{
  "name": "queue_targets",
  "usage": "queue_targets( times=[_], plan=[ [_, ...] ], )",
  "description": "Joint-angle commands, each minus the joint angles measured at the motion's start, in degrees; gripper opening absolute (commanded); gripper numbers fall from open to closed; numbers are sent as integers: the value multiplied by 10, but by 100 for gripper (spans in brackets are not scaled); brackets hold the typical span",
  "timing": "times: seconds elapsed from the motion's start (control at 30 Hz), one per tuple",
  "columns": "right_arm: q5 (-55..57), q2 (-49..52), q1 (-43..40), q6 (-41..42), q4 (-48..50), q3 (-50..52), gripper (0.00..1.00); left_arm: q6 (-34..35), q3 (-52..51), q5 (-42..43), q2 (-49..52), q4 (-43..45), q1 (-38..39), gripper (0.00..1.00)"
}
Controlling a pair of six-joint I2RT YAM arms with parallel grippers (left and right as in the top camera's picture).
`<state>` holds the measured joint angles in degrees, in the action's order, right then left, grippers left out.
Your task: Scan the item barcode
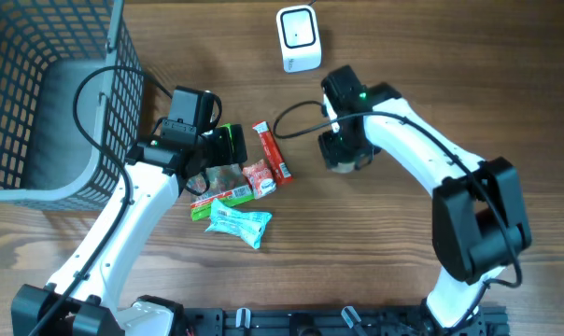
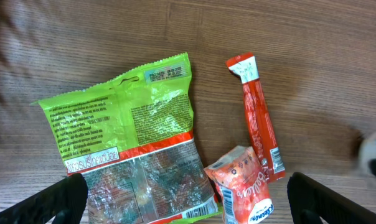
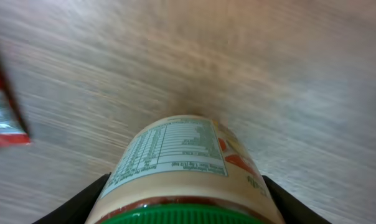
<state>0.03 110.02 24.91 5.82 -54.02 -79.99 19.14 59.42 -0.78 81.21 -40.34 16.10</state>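
A jar with a green lid and a cream nutrition label fills the right wrist view, lying between the fingers of my right gripper. Both fingers press its sides, so it is shut on the jar. From overhead that gripper sits below the white scanner and mostly hides the jar. My left gripper hangs open over a green snack bag, whose barcode shows at its lower edge. A red pouch lies between its fingers too.
A long red stick packet lies right of the bag. A blue packet sits below the pile. A grey wire basket stands at the far left, close to the left arm.
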Motion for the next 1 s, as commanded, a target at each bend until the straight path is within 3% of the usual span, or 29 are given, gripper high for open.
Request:
queue_targets(
  times=[0.0,0.1,0.27,0.33,0.57,0.77,0.97],
  plan=[
    [4,-53,-2,-7,-59,-92,25,-9,-2,-2,3,0,-2,100],
    [4,-76,-2,-8,-101,-153,26,-9,-2,-2,3,0,-2,100],
    [-1,-87,-2,18,-94,-157,26,-9,-2,-2,3,0,-2,100],
    [-22,-87,-2,16,-88,-169,39,-9,-2,-2,3,0,-2,100],
    [-50,-80,-15,5,-165,-351,38,-9,-2,-2,3,0,-2,100],
    [-50,10,-17,33,-32,-350,34,-9,-2,-2,3,0,-2,100],
    [-25,135,-16,34,219,-350,32,-9,-2,-2,3,0,-2,100]
  ],
)
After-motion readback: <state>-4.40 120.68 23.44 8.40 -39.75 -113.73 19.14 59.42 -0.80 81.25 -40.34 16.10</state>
